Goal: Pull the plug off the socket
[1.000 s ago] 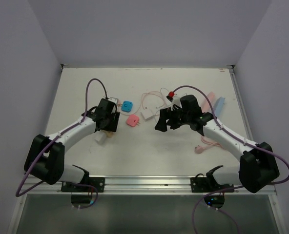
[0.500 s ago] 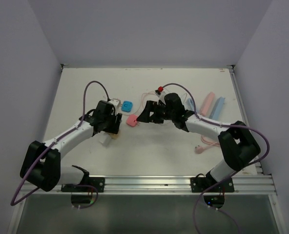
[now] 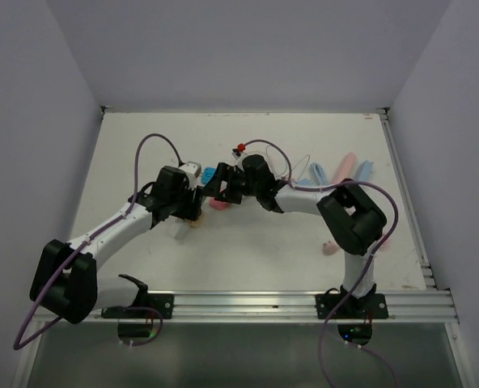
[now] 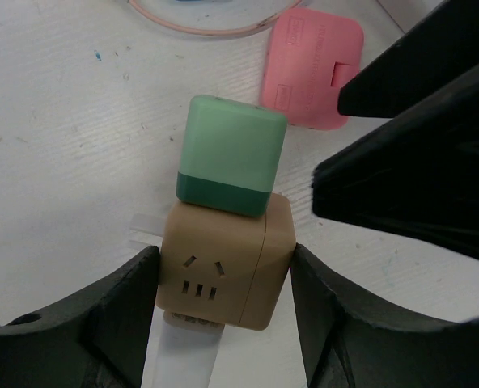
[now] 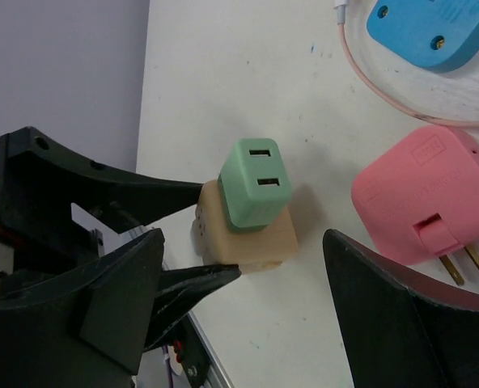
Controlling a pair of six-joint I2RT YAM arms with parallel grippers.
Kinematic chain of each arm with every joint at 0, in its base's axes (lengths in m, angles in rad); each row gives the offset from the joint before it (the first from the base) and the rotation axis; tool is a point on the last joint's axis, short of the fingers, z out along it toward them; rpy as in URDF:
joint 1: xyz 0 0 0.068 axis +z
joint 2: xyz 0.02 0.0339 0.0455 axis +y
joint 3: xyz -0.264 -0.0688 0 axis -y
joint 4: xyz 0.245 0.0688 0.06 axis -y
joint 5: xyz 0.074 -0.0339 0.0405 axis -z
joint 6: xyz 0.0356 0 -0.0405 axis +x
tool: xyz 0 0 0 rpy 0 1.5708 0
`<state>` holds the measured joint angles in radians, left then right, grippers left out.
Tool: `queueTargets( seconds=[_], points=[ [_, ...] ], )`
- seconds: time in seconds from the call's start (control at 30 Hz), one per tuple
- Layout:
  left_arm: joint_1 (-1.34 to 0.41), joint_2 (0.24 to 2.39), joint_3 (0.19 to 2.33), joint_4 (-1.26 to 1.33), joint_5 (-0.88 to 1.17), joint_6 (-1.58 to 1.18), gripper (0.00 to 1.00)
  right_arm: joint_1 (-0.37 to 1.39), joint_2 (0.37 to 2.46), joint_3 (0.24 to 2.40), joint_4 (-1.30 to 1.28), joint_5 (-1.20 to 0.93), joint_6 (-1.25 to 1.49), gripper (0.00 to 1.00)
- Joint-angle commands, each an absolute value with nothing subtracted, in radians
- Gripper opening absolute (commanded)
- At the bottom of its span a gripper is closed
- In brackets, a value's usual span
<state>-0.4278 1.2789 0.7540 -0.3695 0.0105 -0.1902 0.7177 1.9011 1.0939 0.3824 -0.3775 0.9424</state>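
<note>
A tan cube socket [image 4: 223,271] is held up above the white table with a green USB plug [image 4: 233,153] plugged into its far face. My left gripper [image 4: 223,283] is shut on the socket, one finger on each side. In the right wrist view the green plug [image 5: 257,182] sits on the socket [image 5: 252,242], and my right gripper [image 5: 243,238] is open, its fingers spread wide just short of the plug and not touching it. From above, the right gripper [image 3: 215,190] is close beside the left gripper [image 3: 187,212]; the socket is mostly hidden there.
A pink adapter [image 5: 421,202] with bare prongs lies just right of the plug, with a blue adapter [image 5: 434,28] and a thin pink cable [image 5: 361,73] beyond it. A white strip [image 4: 183,356] lies under the socket. Pink and blue bars [image 3: 353,170] lie at the far right.
My right arm has swung left across the table, from beside the white charger to the left gripper. The left gripper has kept its hold on the socket and shifted only slightly.
</note>
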Motion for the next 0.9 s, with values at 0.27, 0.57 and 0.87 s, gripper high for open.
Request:
queueTargets(
  seconds=[0.27,0.57,0.87],
  points=[
    [-0.434,1.249,0.747,-0.281,0.035,-0.175,0.08,0.752,2.036,1.204,0.442,-0.354,0.976,0.74],
    [-0.434,1.256,0.746,-0.275,0.054,-0.175,0.08,0.753,2.097,1.236,0.483,-0.388,0.999,0.62],
    [-0.436,1.319,0.750,-0.296,0.104,-0.181,0.00,0.744,2.138,1.243,0.557,-0.425,1.029,0.15]
  ],
)
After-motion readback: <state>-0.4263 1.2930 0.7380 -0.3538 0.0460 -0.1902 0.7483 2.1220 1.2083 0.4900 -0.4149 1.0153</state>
